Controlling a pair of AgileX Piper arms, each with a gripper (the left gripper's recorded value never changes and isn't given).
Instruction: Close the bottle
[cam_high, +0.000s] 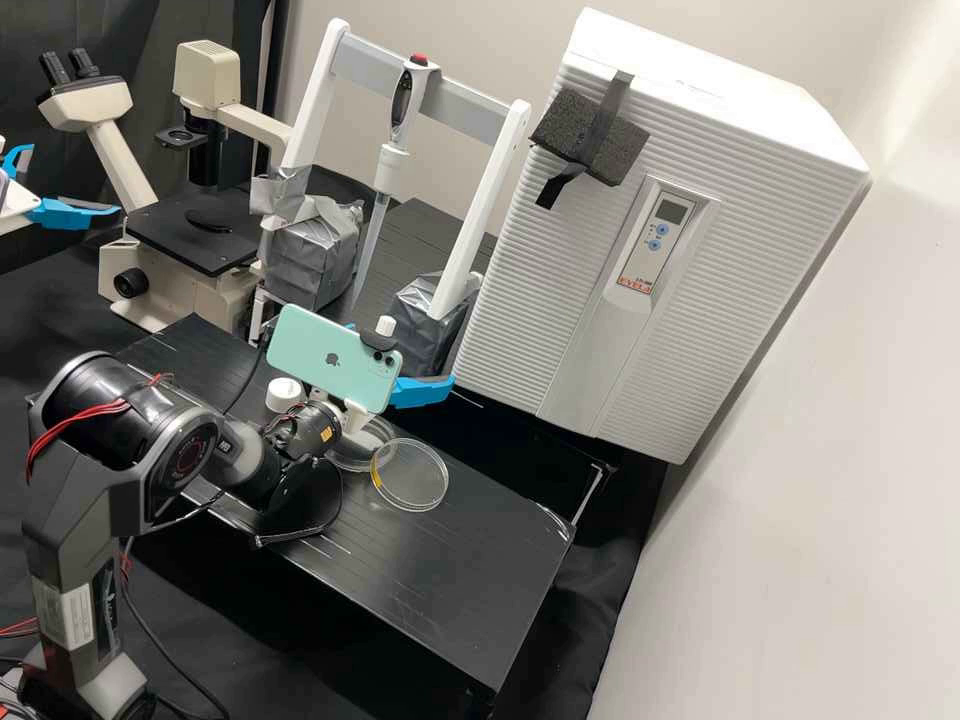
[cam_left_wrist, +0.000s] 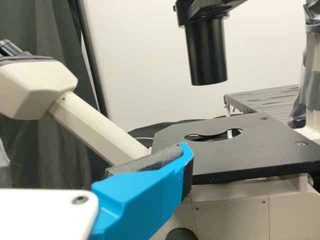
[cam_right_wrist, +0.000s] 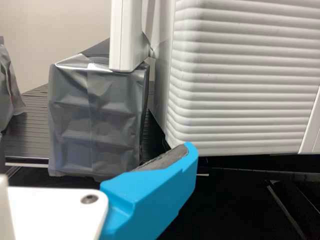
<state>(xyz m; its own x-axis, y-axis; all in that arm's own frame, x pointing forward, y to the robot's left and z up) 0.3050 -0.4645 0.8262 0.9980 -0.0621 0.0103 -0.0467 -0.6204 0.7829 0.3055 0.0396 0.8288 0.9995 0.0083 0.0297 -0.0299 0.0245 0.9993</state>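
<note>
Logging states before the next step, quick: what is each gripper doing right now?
Left gripper: open, holding nothing.
Right gripper: open, holding nothing.

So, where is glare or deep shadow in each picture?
High view: even light, a pale glint on the petri dish rim, soft sheen on the bench. Left wrist view: dull sheen on the microscope stage. Right wrist view: deep shadow under the white ribbed unit.
</note>
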